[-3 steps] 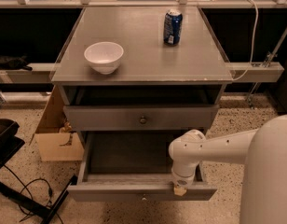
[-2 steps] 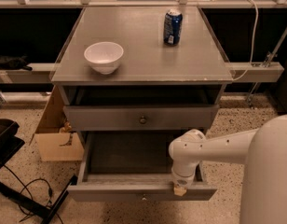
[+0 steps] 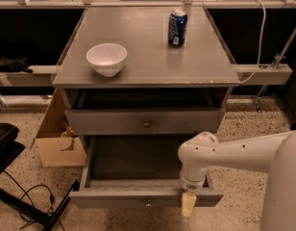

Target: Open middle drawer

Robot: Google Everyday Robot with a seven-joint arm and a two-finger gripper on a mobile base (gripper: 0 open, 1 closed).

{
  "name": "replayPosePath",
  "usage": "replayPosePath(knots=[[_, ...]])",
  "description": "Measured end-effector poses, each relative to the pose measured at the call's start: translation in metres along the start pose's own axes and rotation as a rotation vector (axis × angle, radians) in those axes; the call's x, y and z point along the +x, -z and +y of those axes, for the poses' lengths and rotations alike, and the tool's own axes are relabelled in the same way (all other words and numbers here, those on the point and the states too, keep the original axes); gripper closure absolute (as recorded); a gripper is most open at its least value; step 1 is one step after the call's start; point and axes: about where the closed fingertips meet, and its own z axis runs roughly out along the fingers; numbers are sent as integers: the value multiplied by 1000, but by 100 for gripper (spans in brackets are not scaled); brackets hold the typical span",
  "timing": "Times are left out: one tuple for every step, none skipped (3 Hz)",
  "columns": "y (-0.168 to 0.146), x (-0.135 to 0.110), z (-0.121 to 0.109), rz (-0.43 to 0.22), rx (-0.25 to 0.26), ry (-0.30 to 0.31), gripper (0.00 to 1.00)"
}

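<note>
The middle drawer [image 3: 119, 197] is the wide grey one pulled far out at the bottom of the cabinet. Its dark grey inside [image 3: 133, 158] shows, and its small round knob [image 3: 148, 204] sits at the centre of the front. My gripper [image 3: 189, 203] hangs from the white arm [image 3: 220, 153] that comes in from the right. It reaches down over the drawer's front edge, to the right of the knob. The slimmer drawer [image 3: 145, 121] above, with its own knob [image 3: 147, 123], is out only slightly.
A white bowl [image 3: 106, 58] and a blue can [image 3: 177, 28] stand on the cabinet top [image 3: 148, 66]. A cardboard box [image 3: 59, 148] sits left of the cabinet. A black stand and cables [image 3: 13, 196] lie on the speckled floor at lower left.
</note>
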Motion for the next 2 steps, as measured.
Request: replayPosePath(knots=[[44, 0, 18, -27, 34, 19, 0], [120, -4, 38, -28, 111, 36, 0]])
